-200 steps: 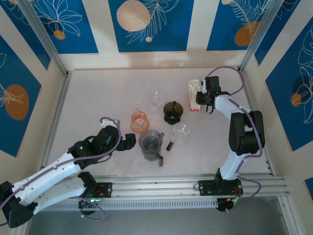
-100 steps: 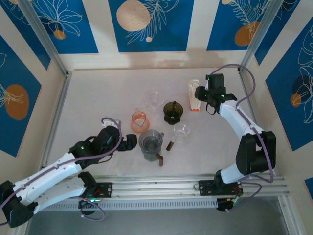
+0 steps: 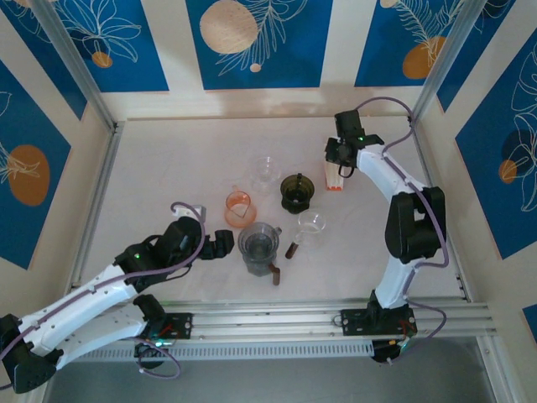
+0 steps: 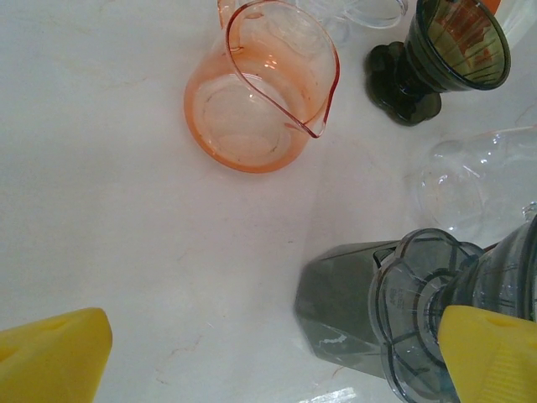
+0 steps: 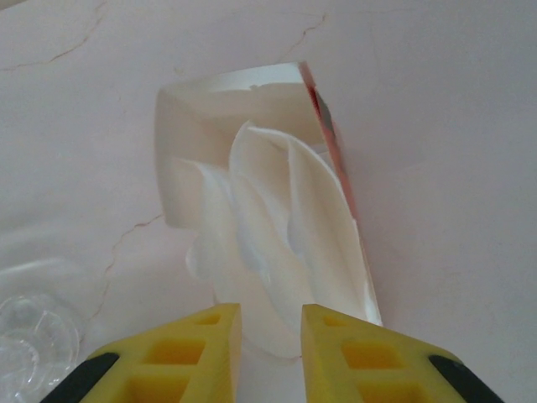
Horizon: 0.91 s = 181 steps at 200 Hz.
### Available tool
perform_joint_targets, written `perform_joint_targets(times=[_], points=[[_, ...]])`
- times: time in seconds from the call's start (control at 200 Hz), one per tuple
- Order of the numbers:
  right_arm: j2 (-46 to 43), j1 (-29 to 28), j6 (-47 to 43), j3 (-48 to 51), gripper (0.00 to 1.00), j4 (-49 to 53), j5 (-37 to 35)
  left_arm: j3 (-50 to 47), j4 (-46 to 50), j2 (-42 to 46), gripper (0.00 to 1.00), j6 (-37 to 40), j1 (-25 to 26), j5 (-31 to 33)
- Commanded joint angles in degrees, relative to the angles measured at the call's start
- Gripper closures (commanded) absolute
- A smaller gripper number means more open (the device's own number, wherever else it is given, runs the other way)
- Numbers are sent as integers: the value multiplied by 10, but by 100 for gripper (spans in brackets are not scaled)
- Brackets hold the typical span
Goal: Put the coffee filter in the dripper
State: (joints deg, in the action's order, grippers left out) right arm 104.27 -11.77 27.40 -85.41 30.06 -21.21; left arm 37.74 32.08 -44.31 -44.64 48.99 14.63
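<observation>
While left fingers (image 4: 50, 353) stay spread, right fingers (image 5: 193, 344) are still above the coffee filter (image 5: 268, 235), narrowly parted, no grip yet.

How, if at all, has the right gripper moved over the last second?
Yes: the right gripper shifted toward the far wall and slightly left, judged against the filter pack.

Robot lab test cell, not a home or café. Evidence: two robot arms, left arm (image 3: 101, 285) & right arm (image 3: 415, 227), bolted to an alu rail (image 3: 277, 323) at the near edge of a white marble-look table (image 3: 168, 168). Alu profile posts (image 3: 72, 60) frame the cell. Printed blue backdrop panels (image 3: 252, 42) w/ leaf & orange-disc art serve as walls. Purple cables (image 3: 388, 100) run loose along the arms. Coffee props, e.g. dark green dripper (image 3: 296, 191) & orange glass jug (image 3: 238, 208), sit grouped mid-table, a staged setup.
</observation>
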Motion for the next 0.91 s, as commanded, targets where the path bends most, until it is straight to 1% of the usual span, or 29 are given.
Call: perform_joint_targets(times=[0.0, 0.19, 0.575, 0.9], points=[[12, 5, 15, -28, 74, 28, -15, -5, 8, 8, 0, 1, -3, 7], [31, 11, 21, -46, 76, 37, -17, -7, 5, 6, 0, 1, -3, 7], [48, 17, 7, -61, 76, 26, 3, -6, -1, -5, 0, 1, -5, 7], [69, 18, 1, -80, 76, 30, 4, -5, -8, -16, 0, 1, -6, 2]])
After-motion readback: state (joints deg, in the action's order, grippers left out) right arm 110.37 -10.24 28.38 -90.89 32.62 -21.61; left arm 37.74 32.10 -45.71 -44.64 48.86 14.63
